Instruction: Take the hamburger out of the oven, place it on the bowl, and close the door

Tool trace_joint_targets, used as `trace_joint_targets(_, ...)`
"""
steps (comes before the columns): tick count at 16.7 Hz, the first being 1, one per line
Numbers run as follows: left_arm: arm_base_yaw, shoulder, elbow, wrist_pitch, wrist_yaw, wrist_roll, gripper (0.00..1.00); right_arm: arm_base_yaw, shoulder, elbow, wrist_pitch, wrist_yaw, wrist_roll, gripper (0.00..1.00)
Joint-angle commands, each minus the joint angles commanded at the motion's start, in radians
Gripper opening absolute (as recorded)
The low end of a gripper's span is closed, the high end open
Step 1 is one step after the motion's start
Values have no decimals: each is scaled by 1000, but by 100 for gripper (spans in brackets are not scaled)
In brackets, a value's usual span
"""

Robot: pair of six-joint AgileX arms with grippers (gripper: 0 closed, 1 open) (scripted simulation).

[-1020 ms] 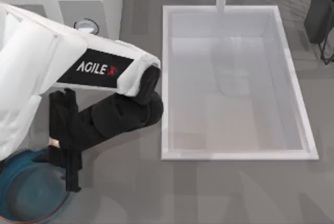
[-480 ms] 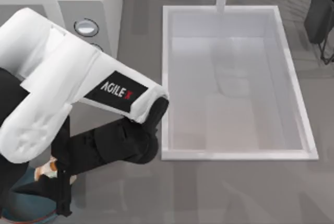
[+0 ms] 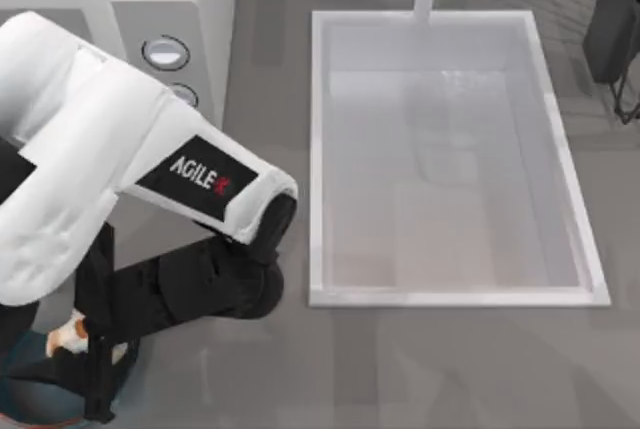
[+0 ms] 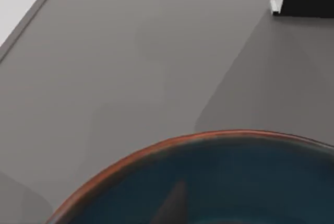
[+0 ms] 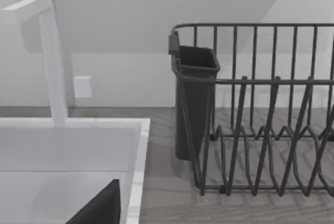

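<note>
My left arm covers most of the near-left of the table, so much of what matters is hidden under it. My left gripper (image 3: 95, 364) hangs over the bowl (image 3: 30, 404), and only a sliver of the bowl's teal inside shows past the black wrist, cut off by the frame's edge. The hamburger (image 3: 72, 332) peeks out as one pale, orange-patched bit pressed against my fingers, above the bowl; whether the fingers are clamped on it or merely beside it, I cannot tell. In the left wrist view the bowl's (image 4: 219, 182) orange rim arcs across grey table, its near half cut off.

Behind my arm stands the oven (image 3: 190, 29); two knobs (image 3: 165, 51) show on its front, the second half covered by my forearm. Its door and cavity are hidden.

One sink (image 3: 450, 159) lies to the right of my gripper. One dish rack (image 5: 261, 114) shows in the right wrist view, beyond the sink.
</note>
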Motion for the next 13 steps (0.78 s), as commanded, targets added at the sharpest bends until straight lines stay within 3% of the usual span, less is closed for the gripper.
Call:
trace_joint_targets(8,31,16,-66,68,-26,19,0,0,0,0,0,0,0,100)
trace_joint_targets(13,31,16,-66,68,-26,19,38,0,0,0,0,0,0,100)
